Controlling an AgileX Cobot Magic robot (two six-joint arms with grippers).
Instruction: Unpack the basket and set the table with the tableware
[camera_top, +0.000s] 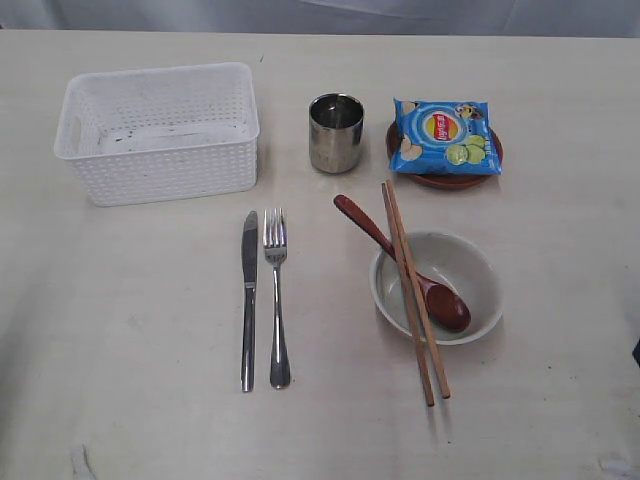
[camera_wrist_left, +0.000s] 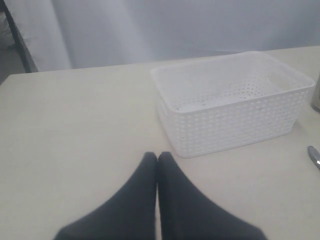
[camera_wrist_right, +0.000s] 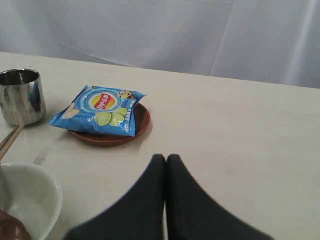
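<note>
Both the left gripper (camera_wrist_left: 157, 156) and right gripper (camera_wrist_right: 165, 158) are pressed together above the pale table (camera_top: 120, 330), white curtain (camera_wrist_right: 200, 30) behind.

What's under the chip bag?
A reddish-brown plate; only its rim shows past the chip bag. The plate's middle is covered, so nothing else there can be checked.

- Exterior view: steeply down over the pale beige tabletop (camera_top: 120, 320).
- Left wrist view: low, facing the white lattice plastic basket (camera_wrist_left: 230, 117).
- Right wrist view: low, facing the chip bag on its plate; exterior shares both.
</note>
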